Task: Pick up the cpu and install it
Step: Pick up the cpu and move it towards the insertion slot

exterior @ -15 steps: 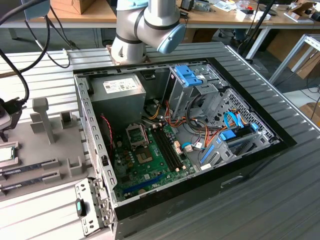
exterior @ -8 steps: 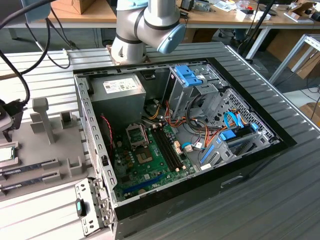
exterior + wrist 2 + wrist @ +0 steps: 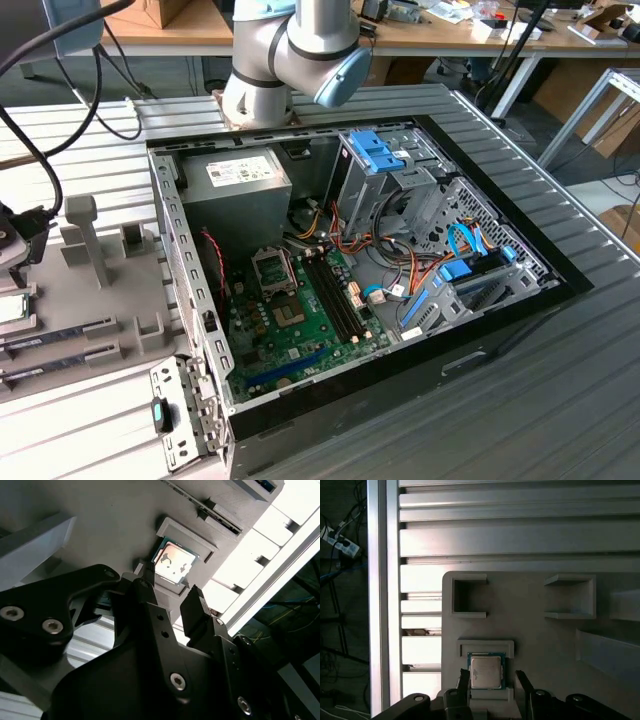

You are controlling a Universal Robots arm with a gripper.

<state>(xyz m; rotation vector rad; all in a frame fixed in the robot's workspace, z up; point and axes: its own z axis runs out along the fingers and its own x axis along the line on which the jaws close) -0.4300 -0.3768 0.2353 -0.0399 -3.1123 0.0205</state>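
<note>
None of the job looked done yet: the cpu (image 3: 486,672) lay flat in its pocket on the grey holder tray (image 3: 545,645), not picked up. The gripper (image 3: 492,676) hung right over it, fingers part open, one on each side of the chip. Well apart, the socket (image 3: 272,270) on the green motherboard (image 3: 300,335) inside the open computer case (image 3: 190,260) looked empty. Nothing blocked the chip.

we're seeing the silver-grey jointed robot arm with the blue end cap (image 3: 300,45) bent at a joint, its black two-finger metal gripper (image 3: 493,682) facing down, fingers (image 3: 196,607) part open.
</note>
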